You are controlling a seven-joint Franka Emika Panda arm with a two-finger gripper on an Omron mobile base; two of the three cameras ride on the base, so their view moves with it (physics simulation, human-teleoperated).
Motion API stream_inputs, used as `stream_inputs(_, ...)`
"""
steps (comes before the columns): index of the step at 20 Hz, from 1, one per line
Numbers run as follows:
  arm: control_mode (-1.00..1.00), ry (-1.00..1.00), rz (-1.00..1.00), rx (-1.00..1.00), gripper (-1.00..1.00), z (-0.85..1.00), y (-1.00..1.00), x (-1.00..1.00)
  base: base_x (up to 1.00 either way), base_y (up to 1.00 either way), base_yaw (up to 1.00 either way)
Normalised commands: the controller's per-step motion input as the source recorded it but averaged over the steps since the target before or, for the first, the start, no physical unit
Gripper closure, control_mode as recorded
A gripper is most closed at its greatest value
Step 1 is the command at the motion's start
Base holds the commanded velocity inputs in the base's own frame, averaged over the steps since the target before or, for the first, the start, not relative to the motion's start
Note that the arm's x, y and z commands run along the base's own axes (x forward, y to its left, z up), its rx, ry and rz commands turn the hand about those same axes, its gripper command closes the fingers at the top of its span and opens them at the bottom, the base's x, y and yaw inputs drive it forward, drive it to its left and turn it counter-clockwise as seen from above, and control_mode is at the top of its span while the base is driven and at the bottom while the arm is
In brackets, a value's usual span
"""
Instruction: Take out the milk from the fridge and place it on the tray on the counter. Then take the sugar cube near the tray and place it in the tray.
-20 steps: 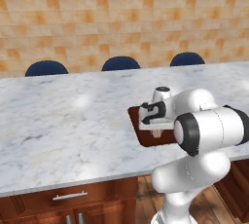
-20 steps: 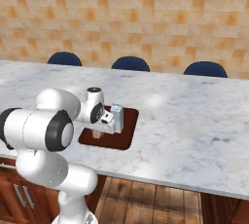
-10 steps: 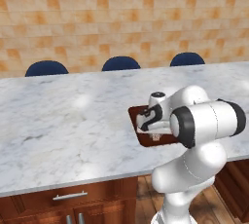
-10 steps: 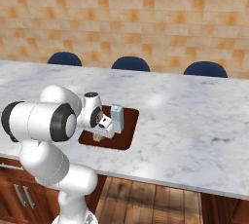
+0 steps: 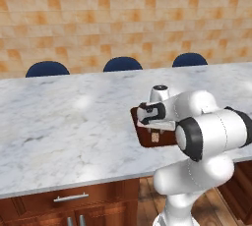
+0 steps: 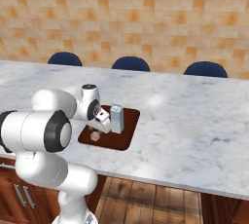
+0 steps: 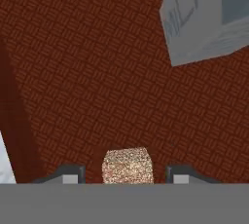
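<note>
The dark reddish-brown tray [image 6: 125, 138] [image 5: 144, 140] lies on the marble counter [image 6: 194, 135] [image 5: 64, 122]. On it stands the pale grey-blue milk [image 6: 116, 118] carton, upright; the hand view has it at the upper right as the milk [image 7: 209, 18]. The tan speckled sugar cube [image 6: 95, 135] [image 5: 154, 137] [image 7: 128, 165] rests on the tray floor [image 7: 97, 72] near its front left. My gripper [image 7: 127, 174] [image 6: 98, 126] [image 5: 154, 129] hangs just over the cube, open. Each fingertip [image 7: 68, 173] stands a small gap away from the cube's sides.
Three blue chair backs [image 5: 122, 64] line the far side of the counter, in front of an orange tiled wall. Reddish-brown cabinets with silver handles [image 5: 71, 198] sit under the counter's near edge. Bare marble stretches left and right of the tray.
The jaws were shut on the sugar cube and have opened; the cube now sits free on the tray. The hand rose slightly over the tray's front left.
</note>
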Motion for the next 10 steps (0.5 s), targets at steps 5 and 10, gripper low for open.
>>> stream_inputs(5,-1.0,0.0,-0.12,0.07,-1.0,0.84,0.0,-0.13,0.0,0.0,0.0)
stream_inputs(10,-1.0,-0.08,-0.13,0.0,-1.0,1.0,0.0,-0.55,0.0,0.0,0.0)
